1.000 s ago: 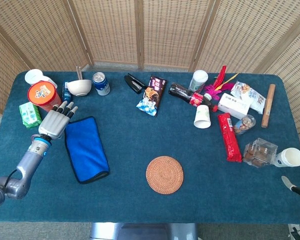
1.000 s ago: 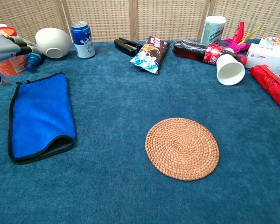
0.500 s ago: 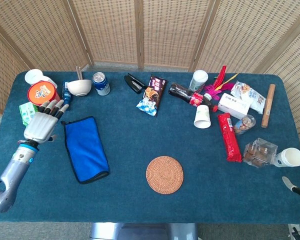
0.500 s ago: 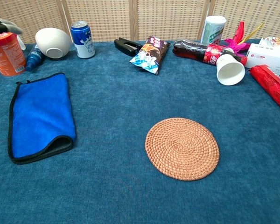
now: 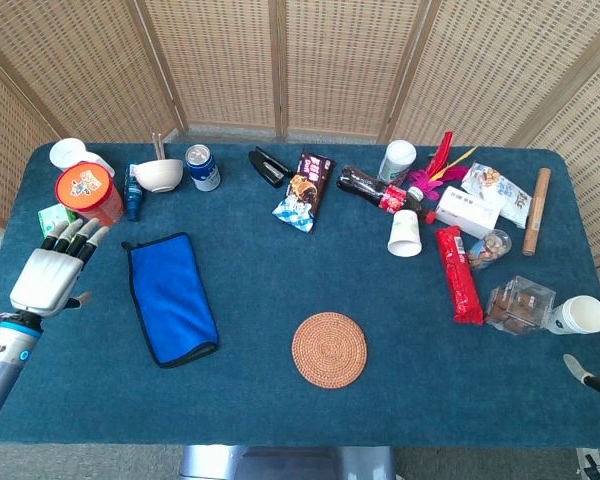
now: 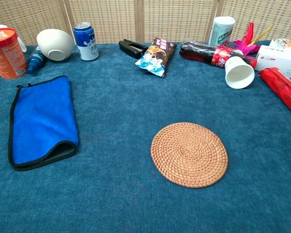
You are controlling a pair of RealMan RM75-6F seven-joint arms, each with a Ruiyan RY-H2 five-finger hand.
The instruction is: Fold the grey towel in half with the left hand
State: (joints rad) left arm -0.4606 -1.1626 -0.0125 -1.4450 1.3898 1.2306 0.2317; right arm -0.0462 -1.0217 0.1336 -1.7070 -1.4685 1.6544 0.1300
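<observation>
Head view shows the left hand point(image 5: 48, 272) at the near-left edge of the bench point(image 5: 280, 270), raised palm-down with its fingers point(image 5: 72, 236) spread and pointing away toward the far side; it holds nothing. Its silver forearm runs down and out of the near-left corner. The hand sits well apart from the towel point(image 5: 170, 297), to the towel's left, with bare blue cloth between them. It does not appear in the chest view.

The towel lies folded on the left part of the bench, blue face up with a dark border, long axis running near to far and slightly slanted. At its near end the fold gapes a little, showing a grey inner layer point(image 6: 63, 148).

Beyond the towel's far end stand an orange tub point(image 5: 86, 190), a white bowl point(image 5: 158, 174) and a blue can point(image 5: 202, 166). A round woven coaster point(image 5: 329, 348) lies near the middle, to the right of the towel.

Of the right hand point(image 5: 588, 374), only a small pale and dark tip shows at the near-right edge; whether its fingers are spread or curled cannot be told.
</observation>
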